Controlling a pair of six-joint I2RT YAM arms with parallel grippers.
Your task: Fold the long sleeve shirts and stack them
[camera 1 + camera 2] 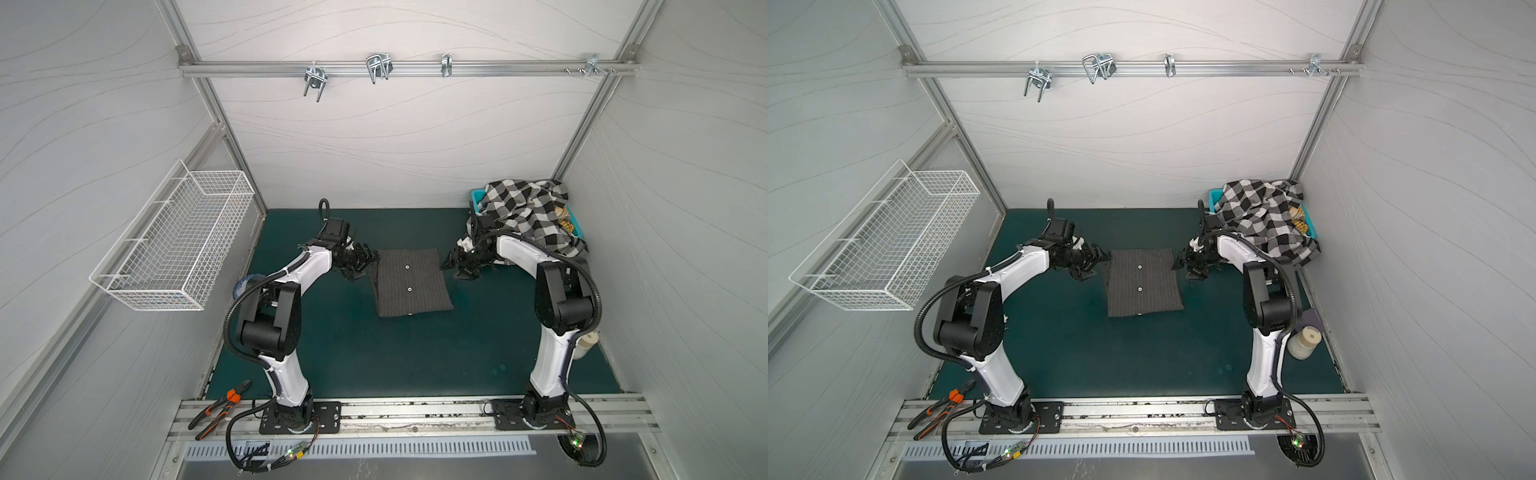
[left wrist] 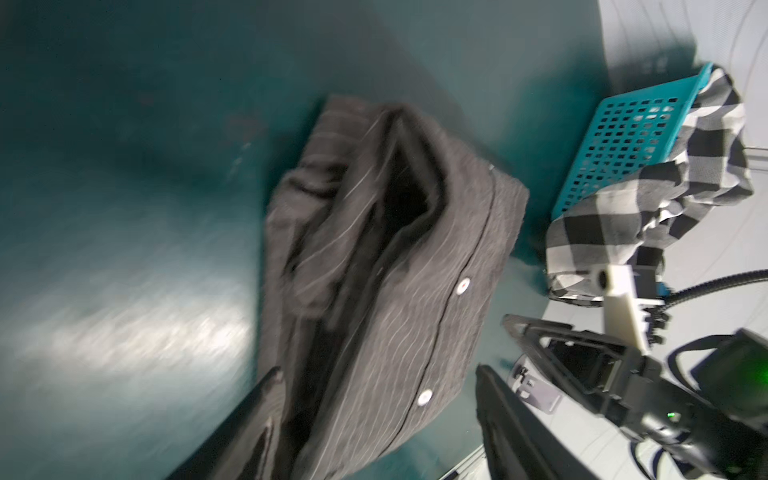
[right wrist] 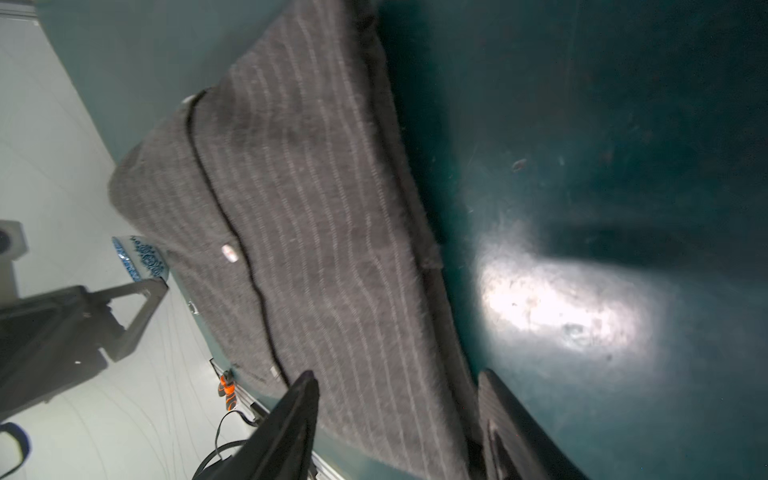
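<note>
Top views overhead, facing down; wrist views close, sharing pinstriped shirt (image 2: 407,291) (image 3: 324,232).

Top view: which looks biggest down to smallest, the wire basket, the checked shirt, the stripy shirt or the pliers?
1. white wire basket (it hangs nearer the camera, so its lead is unsure)
2. checked shirt
3. folded pinstriped shirt
4. pliers

A white wire basket (image 1: 174,237) hangs on the left wall. A teal plastic basket (image 1: 478,196) stands in the far right corner. Orange-handled pliers (image 1: 220,409) lie near left; metal hooks (image 1: 377,66) hang on the far rail.
</note>
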